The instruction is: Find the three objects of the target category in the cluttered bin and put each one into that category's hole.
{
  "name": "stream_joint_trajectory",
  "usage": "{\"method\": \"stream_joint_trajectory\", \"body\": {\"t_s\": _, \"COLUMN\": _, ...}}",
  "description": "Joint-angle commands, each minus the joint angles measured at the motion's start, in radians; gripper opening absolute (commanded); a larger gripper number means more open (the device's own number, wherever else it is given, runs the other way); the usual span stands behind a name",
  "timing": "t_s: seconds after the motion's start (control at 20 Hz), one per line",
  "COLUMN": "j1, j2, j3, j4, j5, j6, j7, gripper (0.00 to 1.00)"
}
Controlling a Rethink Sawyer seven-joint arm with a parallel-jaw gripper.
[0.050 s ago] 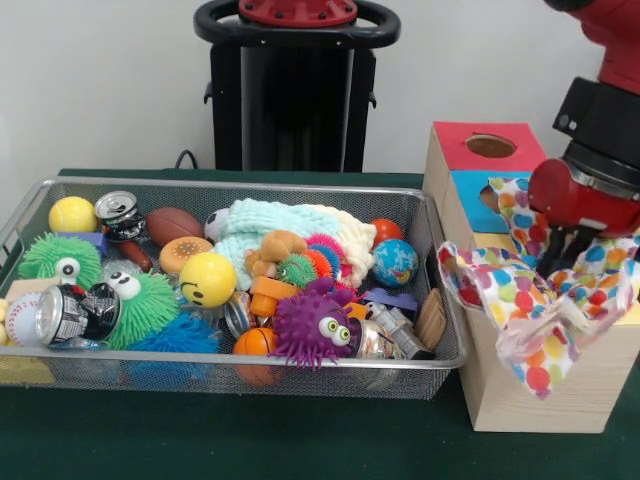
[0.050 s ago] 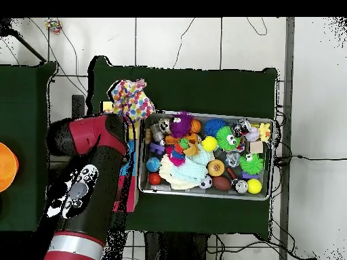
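Closed on a polka-dot cloth [image 1: 545, 300] at the gripper [image 1: 556, 258]; fabric bunched round the fingertips and draped down over the near top of the wooden box [image 1: 540, 385] directly beneath, one flap trailing toward the bin side; seen from overhead as a dotted bundle [image 2: 132, 99] just beyond the arm's end. Judged mid-delivery: cloth lifted out of the bin and carried over the box, not yet pushed through any opening. Immediately behind the gripper, a hole in the blue panel [image 1: 490, 192], partly veiled by cloth; further back, the round hole in the red panel [image 1: 491, 146], uncovered; impossible to tell which hole belongs to this category. Off to the side away from the box, the wire bin [image 1: 60, 375], crowded with balls, cans and fuzzy toys; among them a pale knitted cloth [image 1: 285, 228], possibly another of the kind. Probably one item in hand, at least one more to find; contents of the box hidden.
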Motion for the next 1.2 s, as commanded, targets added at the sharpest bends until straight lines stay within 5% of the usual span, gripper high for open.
{"method": "stream_joint_trajectory", "body": {"t_s": 0.05, "j1": 0.03, "j2": 0.073, "j3": 0.091, "j4": 0.115, "j5": -0.005, "j6": -0.182, "j7": 0.261, "gripper": 0.0}}
{"method": "stream_joint_trajectory", "body": {"t_s": 0.35, "j1": 0.05, "j2": 0.001, "j3": 0.14, "j4": 0.257, "j5": -0.035, "j6": -0.321, "j7": 0.22, "gripper": 0.0}}
{"method": "stream_joint_trajectory", "body": {"t_s": 0.65, "j1": -0.012, "j2": -0.02, "j3": 0.219, "j4": 0.341, "j5": -0.077, "j6": -0.458, "j7": 0.151, "gripper": 0.0}}
{"method": "stream_joint_trajectory", "body": {"t_s": 1.2, "j1": -0.12, "j2": -0.02, "j3": 0.271, "j4": 0.425, "j5": -0.133, "j6": -0.506, "j7": 0.089, "gripper": 0.0}}
